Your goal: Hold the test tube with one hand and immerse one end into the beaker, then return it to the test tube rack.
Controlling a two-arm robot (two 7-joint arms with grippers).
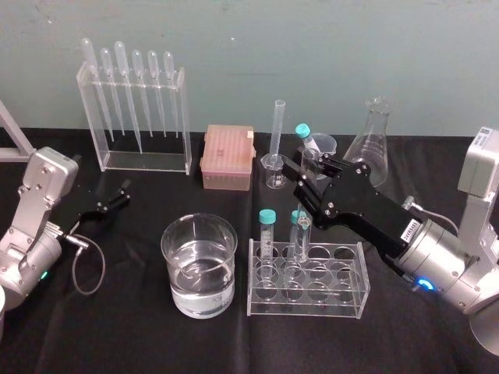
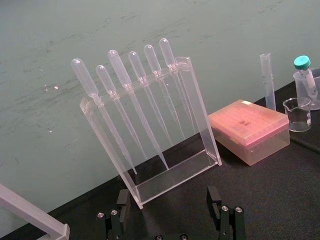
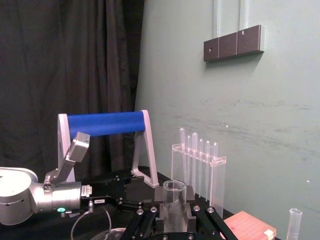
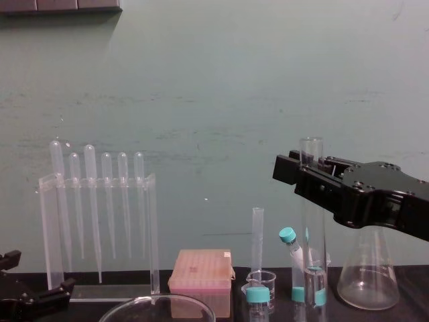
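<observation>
Near one beaker (image 1: 199, 257), one test tube (image 1: 301, 238), six pipettes (image 1: 138, 86)

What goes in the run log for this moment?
right gripper: shut on test tube, upright at test tube rack | left gripper: open, parked at left of table | beaker: clear liquid, tube not in it

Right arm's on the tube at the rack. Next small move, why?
Probably lift straight up. The right gripper looks shut on the test tube, whose lower end sits in the rack beside a blue-capped tube; the beaker stands left of the rack. Clear the rack before traversing. The left gripper rests open at far left.
</observation>
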